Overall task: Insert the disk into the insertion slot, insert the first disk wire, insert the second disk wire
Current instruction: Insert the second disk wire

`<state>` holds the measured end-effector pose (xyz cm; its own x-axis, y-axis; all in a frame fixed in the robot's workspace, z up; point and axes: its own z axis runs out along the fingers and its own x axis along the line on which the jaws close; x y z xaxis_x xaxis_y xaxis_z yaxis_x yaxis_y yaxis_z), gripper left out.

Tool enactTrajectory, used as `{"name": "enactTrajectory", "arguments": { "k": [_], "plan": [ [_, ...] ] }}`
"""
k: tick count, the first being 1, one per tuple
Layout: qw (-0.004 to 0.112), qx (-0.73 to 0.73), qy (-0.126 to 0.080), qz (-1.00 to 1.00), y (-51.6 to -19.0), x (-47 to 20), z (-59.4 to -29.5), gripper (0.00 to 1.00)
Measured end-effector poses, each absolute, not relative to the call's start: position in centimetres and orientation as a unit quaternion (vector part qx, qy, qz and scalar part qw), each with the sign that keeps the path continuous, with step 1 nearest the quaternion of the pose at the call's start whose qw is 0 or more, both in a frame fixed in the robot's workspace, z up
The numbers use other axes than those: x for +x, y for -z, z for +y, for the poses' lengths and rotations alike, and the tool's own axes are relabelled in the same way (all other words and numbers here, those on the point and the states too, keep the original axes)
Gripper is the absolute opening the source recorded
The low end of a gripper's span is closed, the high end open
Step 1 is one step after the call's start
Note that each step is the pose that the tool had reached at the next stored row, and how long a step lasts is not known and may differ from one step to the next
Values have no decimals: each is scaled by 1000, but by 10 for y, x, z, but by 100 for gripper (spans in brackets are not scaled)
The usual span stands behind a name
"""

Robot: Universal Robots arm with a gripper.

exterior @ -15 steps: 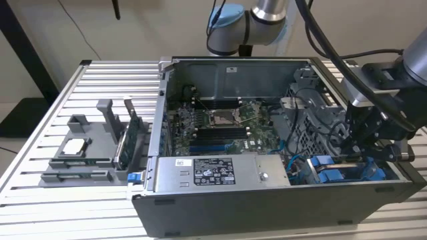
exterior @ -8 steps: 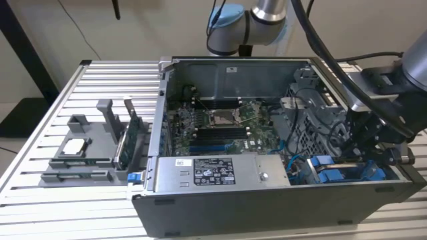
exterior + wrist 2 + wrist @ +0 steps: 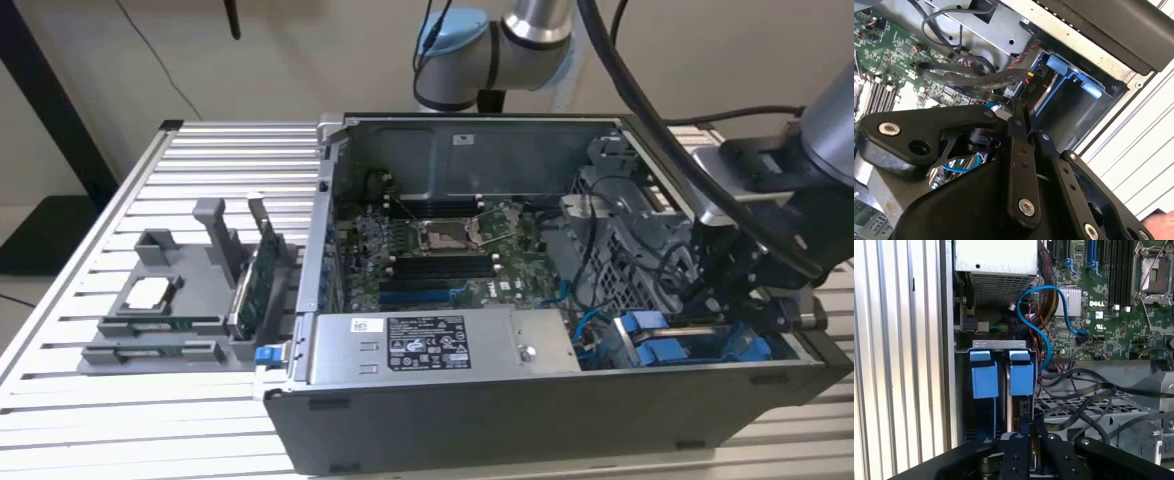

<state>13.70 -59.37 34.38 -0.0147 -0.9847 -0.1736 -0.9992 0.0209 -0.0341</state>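
The disk [image 3: 1024, 407] stands edge-on in the first wrist view, a dark slab under the right one of two bright blue carrier tabs [image 3: 1021, 375]. It sits in the grey metal insertion slot [image 3: 999, 344] at the case's corner. My gripper [image 3: 1030, 432] is shut on a thin disk-wire plug at the disk's near end, fingers either side of it. In the second wrist view the gripper [image 3: 1021, 112] meets just short of the blue carrier [image 3: 1069, 70]. A black connector with red and black leads [image 3: 1033, 85] hangs loose beside it. In the exterior view the gripper [image 3: 727, 320] reaches down by the blue carriers [image 3: 661, 348].
A blue wire [image 3: 1039, 310] loops over the bay and black wires [image 3: 1079, 390] cross the drive cage. The grey power-supply box [image 3: 427, 345] and the motherboard [image 3: 441, 250] lie on the exterior view's left of the bay. A grey parts fixture [image 3: 174, 300] stands on the slatted table [image 3: 134, 420].
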Motion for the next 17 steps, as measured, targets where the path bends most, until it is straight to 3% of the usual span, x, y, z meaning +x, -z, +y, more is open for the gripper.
{"name": "enactTrajectory", "arguments": {
  "k": [17],
  "plan": [
    [75, -698, -47, 711, -336, 137, -594, 17]
  ]
}}
